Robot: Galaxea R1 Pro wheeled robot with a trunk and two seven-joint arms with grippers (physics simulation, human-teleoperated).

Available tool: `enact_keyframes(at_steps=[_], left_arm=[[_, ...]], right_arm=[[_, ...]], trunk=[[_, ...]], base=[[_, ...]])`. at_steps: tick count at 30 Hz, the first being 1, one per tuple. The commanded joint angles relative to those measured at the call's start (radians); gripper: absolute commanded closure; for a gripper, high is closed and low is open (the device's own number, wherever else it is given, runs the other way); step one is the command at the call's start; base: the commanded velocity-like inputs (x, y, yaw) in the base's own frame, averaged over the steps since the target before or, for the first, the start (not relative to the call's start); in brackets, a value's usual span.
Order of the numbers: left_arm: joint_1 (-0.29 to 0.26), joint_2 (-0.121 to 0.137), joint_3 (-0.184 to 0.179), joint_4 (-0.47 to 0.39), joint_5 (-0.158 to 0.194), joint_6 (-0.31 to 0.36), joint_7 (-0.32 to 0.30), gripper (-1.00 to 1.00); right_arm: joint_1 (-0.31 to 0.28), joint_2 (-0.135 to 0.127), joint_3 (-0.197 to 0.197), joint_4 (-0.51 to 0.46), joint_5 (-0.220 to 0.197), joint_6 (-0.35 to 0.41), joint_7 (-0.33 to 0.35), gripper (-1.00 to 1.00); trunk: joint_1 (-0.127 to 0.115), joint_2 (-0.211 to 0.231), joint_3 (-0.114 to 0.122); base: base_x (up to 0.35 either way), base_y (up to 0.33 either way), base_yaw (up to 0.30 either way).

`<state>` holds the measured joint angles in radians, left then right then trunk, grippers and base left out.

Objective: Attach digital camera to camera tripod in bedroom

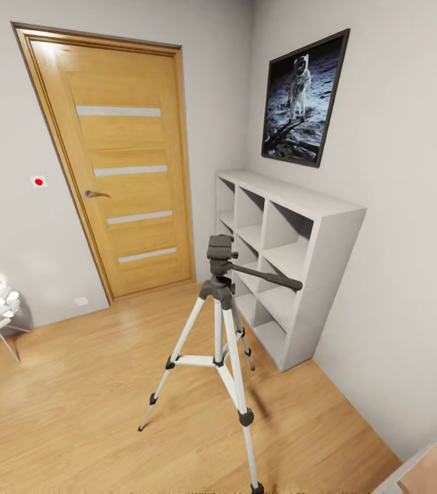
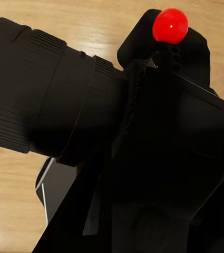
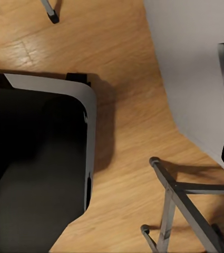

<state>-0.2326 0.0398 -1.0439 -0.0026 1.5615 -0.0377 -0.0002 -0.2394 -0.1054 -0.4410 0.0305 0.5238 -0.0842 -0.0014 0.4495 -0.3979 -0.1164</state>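
A: Where's the camera?

B: Right up against the left wrist lens: the camera [image 2: 143,153], black, with its ribbed lens barrel and a red button [image 2: 170,26] on top, over plank floor [image 2: 17,200]. It seems to sit in the left claw, but the fingers are lost in black, so I cannot tell whether that claw is clenched.

A: And the tripod?

B: The tripod [image 1: 221,329] stands mid-room on the floor, legs spread, head bare, pan handle [image 1: 266,276] pointing right. Just behind it on the right is a white shelf [image 1: 293,274] against the wall, a moon picture [image 1: 305,96] above. The door [image 1: 119,171] is far left, closed.

A: The right claw?

B: Cannot tell. Its view has tripod legs [image 3: 183,211] over floor and a dark robot part [image 3: 32,168].
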Motion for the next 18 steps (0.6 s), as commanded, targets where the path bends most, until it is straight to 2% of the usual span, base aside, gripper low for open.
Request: enact_keyframes(at_steps=[1,18], left_arm=[[-0.001,0.0,-0.008,-0.001,0.006,-0.002,0.003,1.0],[-0.001,0.0,-0.008,-0.001,0.006,-0.002,0.003,1.0]], right_arm=[[-0.001,-0.001,-0.008,0.003,0.008,-0.006,0.0,-1.0],[-0.001,-0.002,-0.008,0.003,0.008,-0.008,0.0,-1.0]], trunk=[[0.0,-0.002,-0.004],[0.0,-0.002,-0.031]], base=[[0.0,0.0,0.0],[0.0,0.0,0.0]])
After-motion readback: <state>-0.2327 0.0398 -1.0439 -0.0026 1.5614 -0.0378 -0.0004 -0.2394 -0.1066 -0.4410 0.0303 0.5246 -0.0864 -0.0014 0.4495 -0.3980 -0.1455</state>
